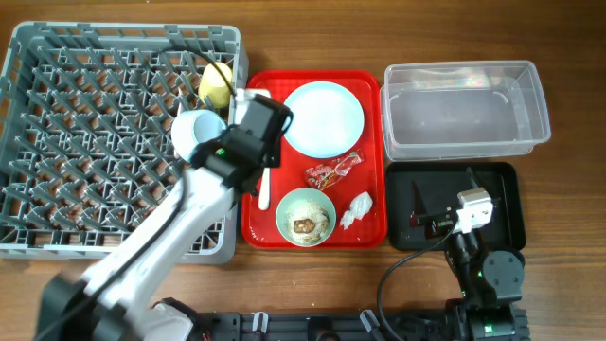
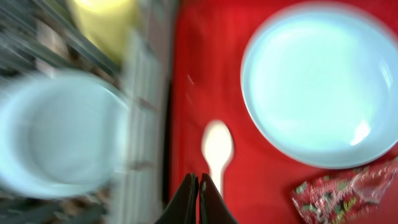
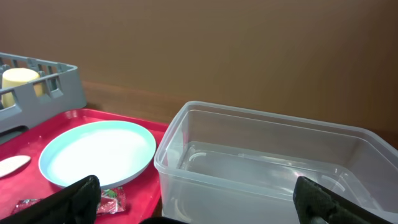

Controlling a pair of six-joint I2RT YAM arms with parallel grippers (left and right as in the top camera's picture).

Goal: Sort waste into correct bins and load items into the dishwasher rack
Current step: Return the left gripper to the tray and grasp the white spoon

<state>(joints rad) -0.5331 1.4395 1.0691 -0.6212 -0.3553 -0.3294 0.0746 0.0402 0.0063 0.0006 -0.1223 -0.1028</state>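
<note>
While the yellow cup (image 1: 216,83) sits in the rack (image 1: 85,123), left fingers (image 2: 185,202) press together, right fingers (image 3: 78,199) spread wide.

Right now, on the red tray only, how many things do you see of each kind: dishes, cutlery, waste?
Dishes: 2, the plate and the bowl.
Cutlery: 1, the spoon.
Waste: 3, the wrapper, the tissue and the food scraps in the bowl.
Total: 6.
</note>
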